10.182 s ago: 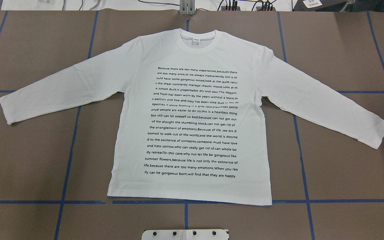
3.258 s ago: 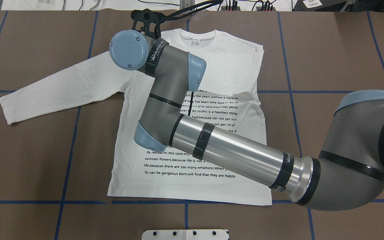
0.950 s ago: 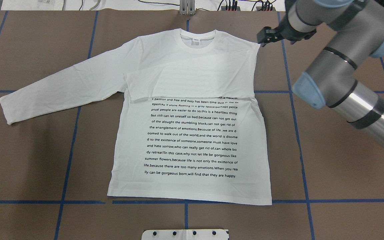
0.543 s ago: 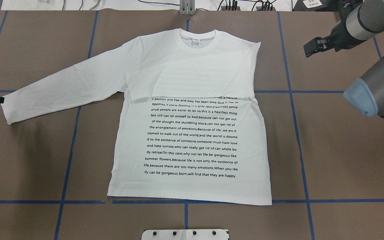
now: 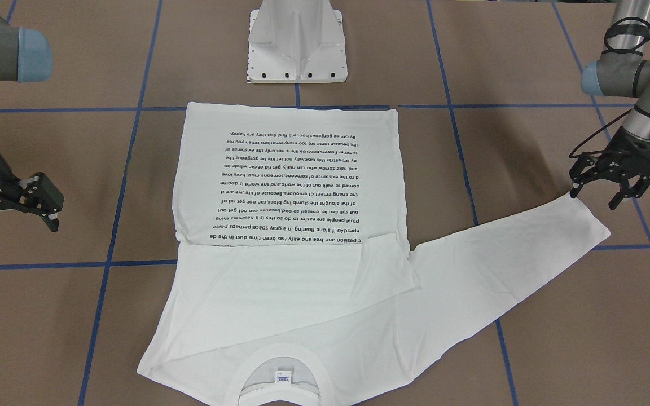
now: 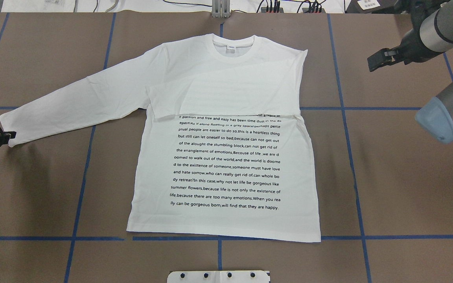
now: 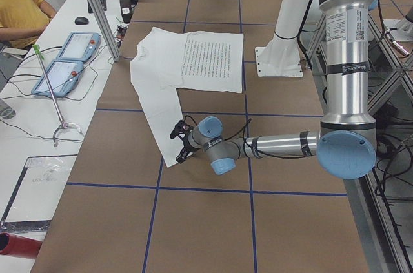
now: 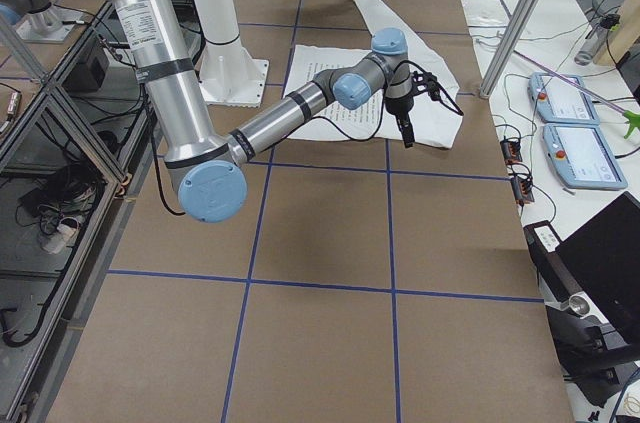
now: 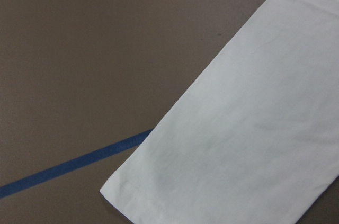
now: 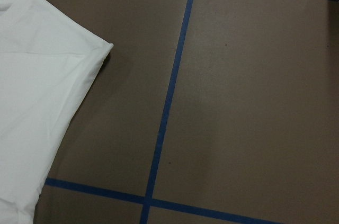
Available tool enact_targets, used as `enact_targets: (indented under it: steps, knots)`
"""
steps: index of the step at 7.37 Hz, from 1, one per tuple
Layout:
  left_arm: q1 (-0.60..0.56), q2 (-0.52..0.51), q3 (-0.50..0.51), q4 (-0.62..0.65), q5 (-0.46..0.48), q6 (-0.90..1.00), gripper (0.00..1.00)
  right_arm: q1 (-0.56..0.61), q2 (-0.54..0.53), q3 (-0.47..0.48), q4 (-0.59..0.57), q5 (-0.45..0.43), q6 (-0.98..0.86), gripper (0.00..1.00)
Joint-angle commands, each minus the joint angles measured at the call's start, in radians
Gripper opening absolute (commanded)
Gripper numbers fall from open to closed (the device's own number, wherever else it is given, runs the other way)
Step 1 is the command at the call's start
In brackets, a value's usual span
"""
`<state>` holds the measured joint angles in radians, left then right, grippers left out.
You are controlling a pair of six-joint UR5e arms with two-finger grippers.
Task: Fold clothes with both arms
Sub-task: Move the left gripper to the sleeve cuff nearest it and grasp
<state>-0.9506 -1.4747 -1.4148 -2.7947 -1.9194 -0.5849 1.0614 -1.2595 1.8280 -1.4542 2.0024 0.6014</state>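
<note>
The shirt looks light and limp; best pinched at the cuff. Left gripper and right gripper both have their jaws spread.

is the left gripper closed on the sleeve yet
No, the left gripper hangs wide open at the cuff end of the sleeve, with no cloth between its jaws.

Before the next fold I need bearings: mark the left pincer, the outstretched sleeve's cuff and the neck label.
left pincer (image 5: 593, 198), front-facing view, the gap between its spread fingertips.
sleeve cuff (image 9: 135, 195), left wrist view, the hemmed end.
neck label (image 6: 231, 47), overhead view, the tag's middle.
</note>
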Motion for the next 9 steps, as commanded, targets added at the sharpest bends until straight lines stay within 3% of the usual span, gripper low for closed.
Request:
enact_targets:
  steps: [1,3,4,5,8,9]
  knots:
    - [0.029,0.001,0.001,0.000,0.003,0.004,0.75,0.000,-0.001,0.001,0.000,-0.001,0.000,1.00]
    - [0.036,0.004,0.001,0.000,0.005,0.004,0.74,0.000,-0.003,0.001,0.000,-0.001,0.003,1.00]
    - [0.041,0.004,0.002,0.000,0.007,0.004,0.67,0.000,-0.003,-0.001,0.000,-0.002,0.004,1.00]
    - [0.042,0.004,0.002,0.000,0.010,0.002,0.57,0.000,-0.004,-0.001,0.000,-0.002,0.008,1.00]
    - [0.042,0.005,0.002,0.000,0.027,0.002,0.00,0.000,-0.003,-0.003,0.000,-0.004,0.014,1.00]
    - [0.042,0.004,0.001,-0.003,0.027,0.002,0.00,0.000,-0.004,-0.003,0.000,-0.004,0.014,1.00]
